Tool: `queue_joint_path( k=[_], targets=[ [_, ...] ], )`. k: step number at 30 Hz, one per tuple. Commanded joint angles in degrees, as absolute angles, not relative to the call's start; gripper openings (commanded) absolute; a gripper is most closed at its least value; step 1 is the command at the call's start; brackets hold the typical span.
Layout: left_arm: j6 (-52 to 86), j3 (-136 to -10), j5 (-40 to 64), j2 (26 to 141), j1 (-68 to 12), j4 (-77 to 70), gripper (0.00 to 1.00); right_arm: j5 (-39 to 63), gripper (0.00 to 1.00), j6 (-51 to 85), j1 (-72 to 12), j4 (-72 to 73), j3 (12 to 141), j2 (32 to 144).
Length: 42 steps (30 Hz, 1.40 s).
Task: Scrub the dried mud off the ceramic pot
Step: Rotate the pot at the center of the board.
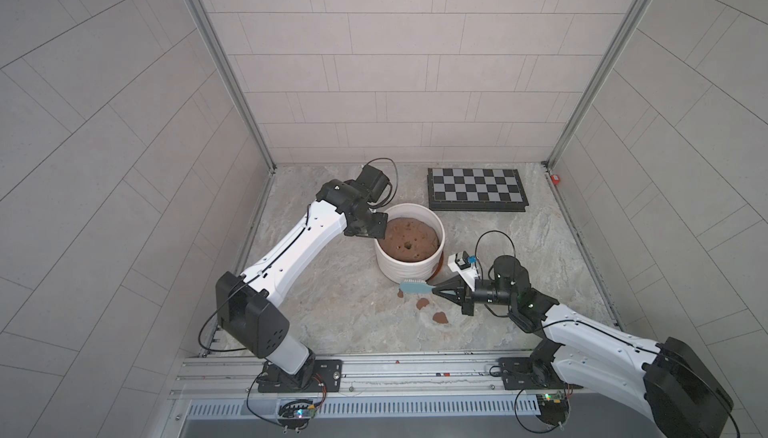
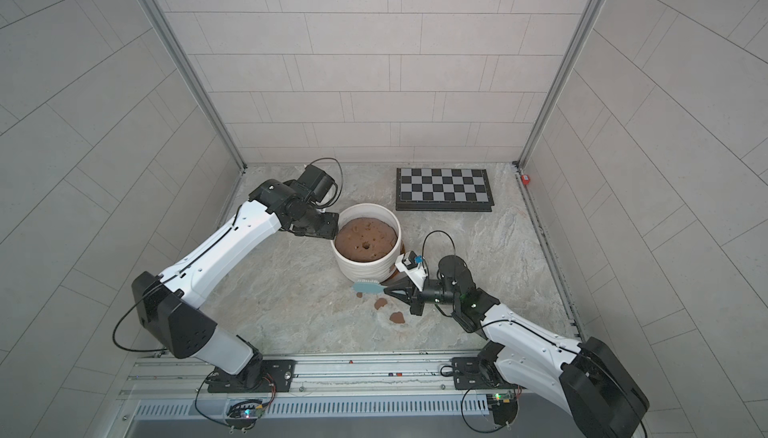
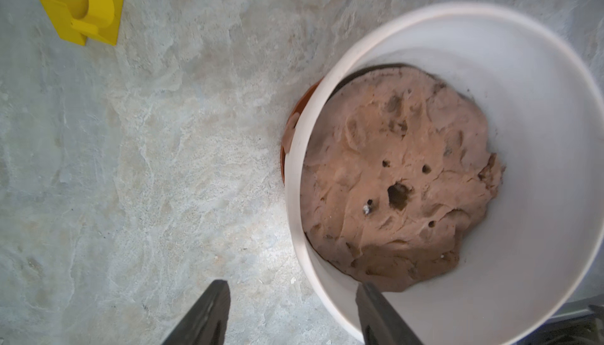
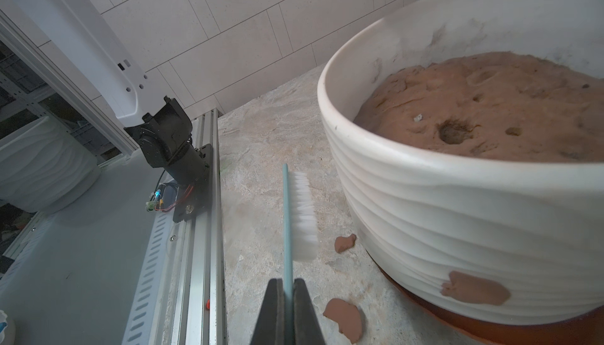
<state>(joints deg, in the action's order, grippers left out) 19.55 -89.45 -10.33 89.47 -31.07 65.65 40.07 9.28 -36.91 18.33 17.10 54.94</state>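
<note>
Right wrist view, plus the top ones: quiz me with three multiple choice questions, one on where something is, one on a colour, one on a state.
1. Where on the ceramic pot is the dried mud patch stuck?
A) on the top rim
B) low on the ribbed outer side
C) just under the rim

2. What colour is the handle of the brush?
A) red
B) yellow
C) light blue

3. How is the right gripper?
A) shut on the brush handle
B) wide open
C) shut on nothing

Answers:
1 B: the right wrist view shows the reddish-brown blotch near the pot's base.
2 C: the handle shows light blue in both top views.
3 A: the jaws pinch the thin handle between them.
</note>
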Motion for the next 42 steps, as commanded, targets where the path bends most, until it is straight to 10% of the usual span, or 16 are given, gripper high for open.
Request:
queue_joint_path(
  k=[1,42],
  targets=[
    [26.6,-86.3,-10.2,88.3,-32.7,63.0,0.62,39.7,0.0,7.9,-37.2,15.3,19.2,53.6],
    [21.1,-90.3,-16.6,99.2,-34.9,64.5,0.0,41.4,0.0,8.9,-37.2,17.1,18.6,53.1]
  ],
)
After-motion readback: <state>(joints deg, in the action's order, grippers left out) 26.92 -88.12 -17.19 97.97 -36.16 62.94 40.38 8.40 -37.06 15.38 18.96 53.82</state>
